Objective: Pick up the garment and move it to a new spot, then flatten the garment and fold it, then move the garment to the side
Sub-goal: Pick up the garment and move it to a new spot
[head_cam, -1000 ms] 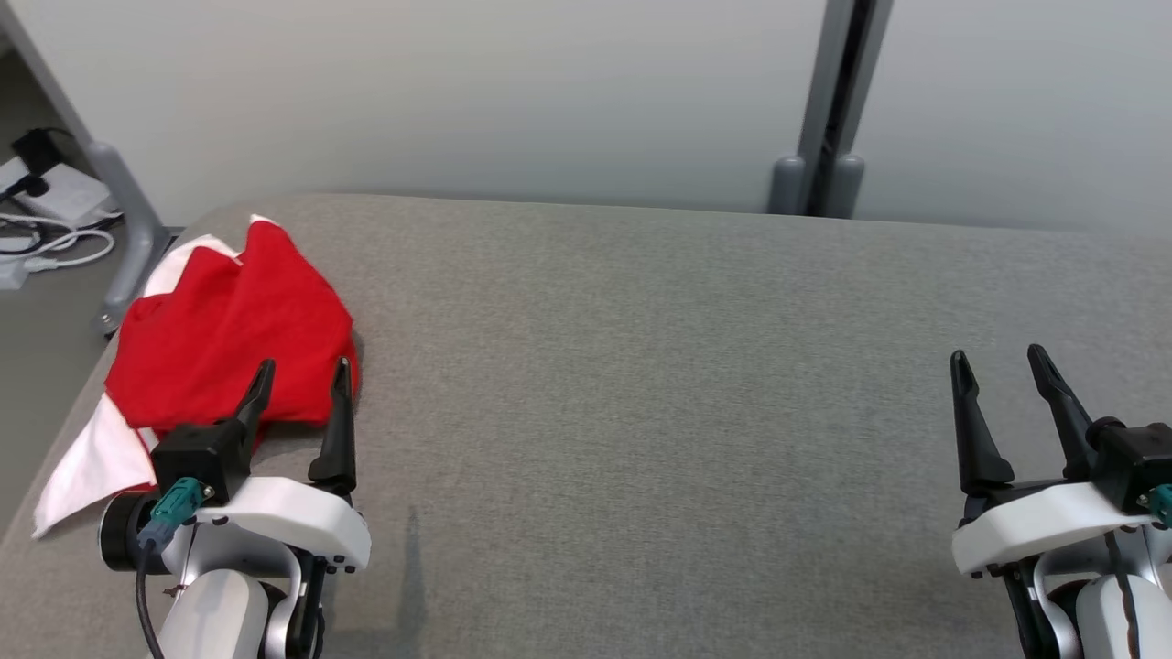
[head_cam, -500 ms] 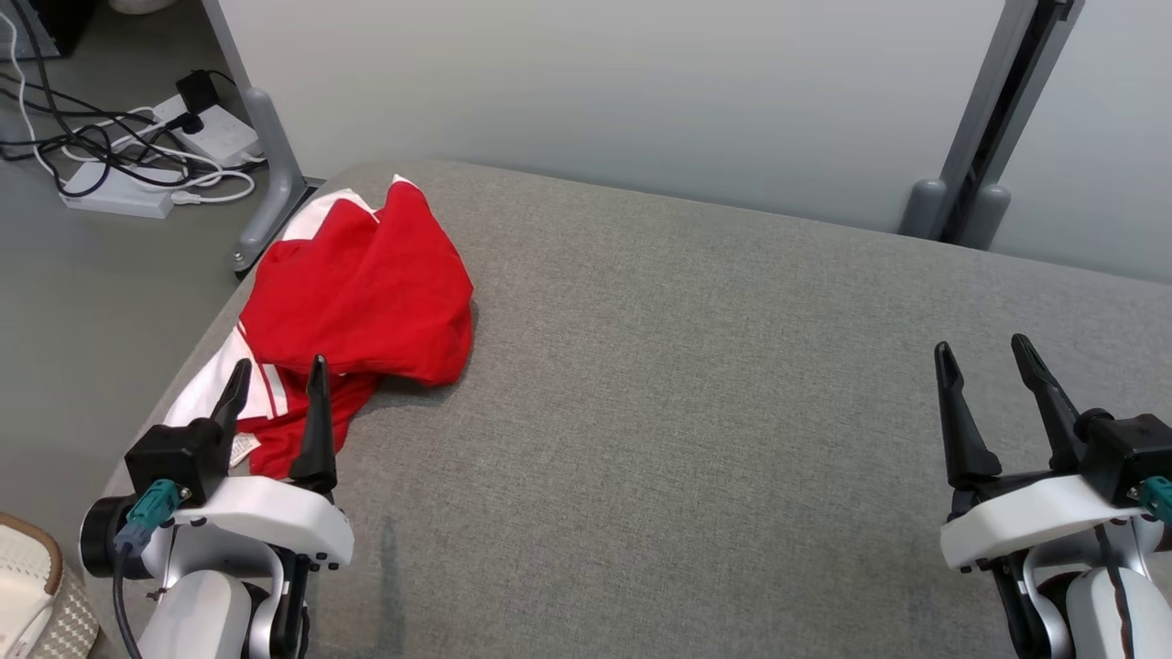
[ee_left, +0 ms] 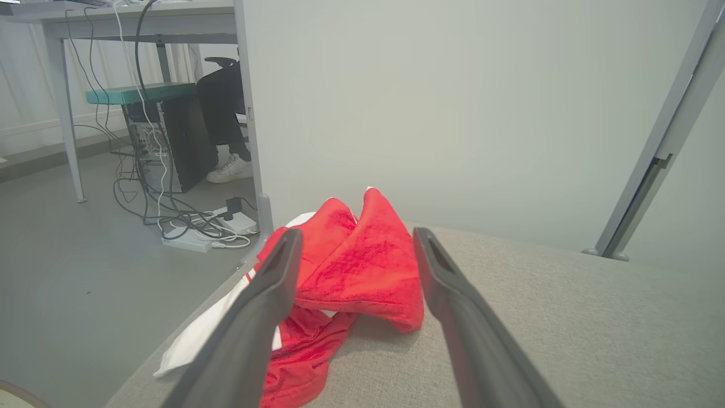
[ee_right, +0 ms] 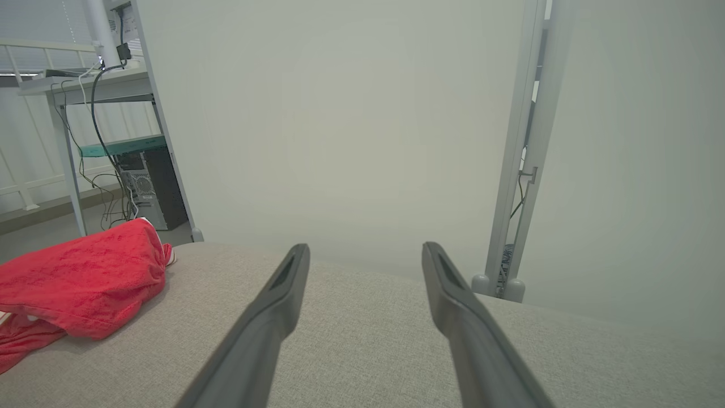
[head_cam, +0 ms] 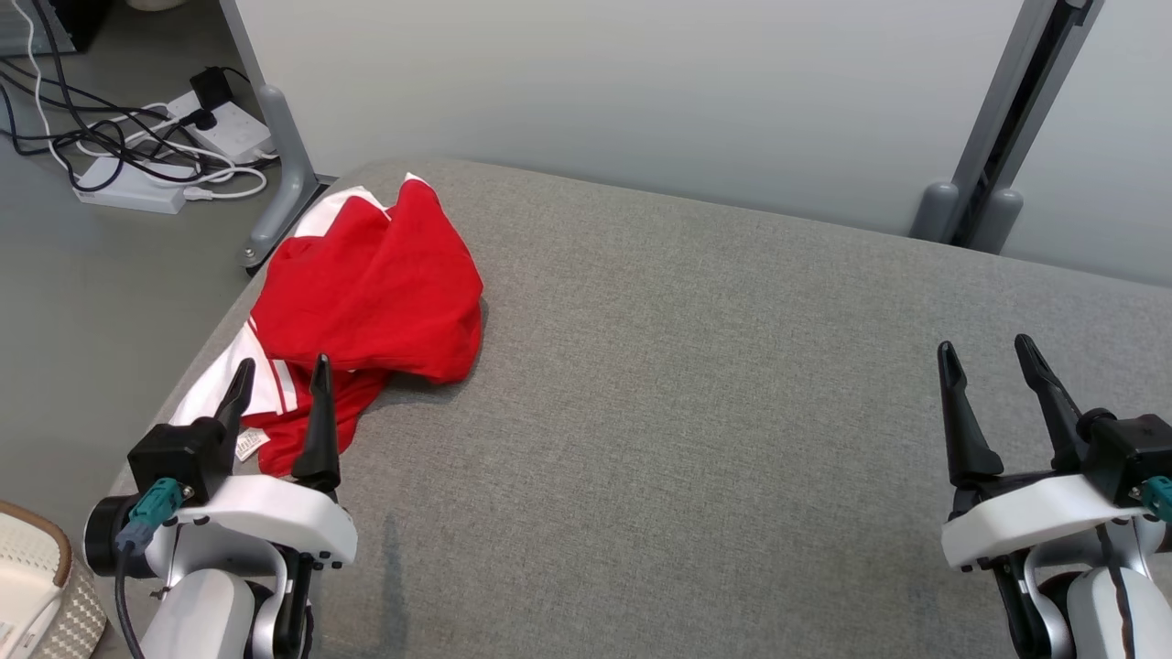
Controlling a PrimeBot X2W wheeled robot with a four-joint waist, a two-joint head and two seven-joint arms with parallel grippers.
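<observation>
- Head view, nearest me: my left tool stands wide and empty at the lower left, its fingertips over the near hem of the garment; I cannot tell whether they touch it.
- My right tool is wide and empty too, above the bare grey fabric-covered bench, well apart from the garment.
- The red-and-white garment lies crumpled at the bench's far-left corner, with a white part along the left edge.
- Beyond it, power strips and cables lie on the floor, and a pale partition stands behind the bench.
</observation>
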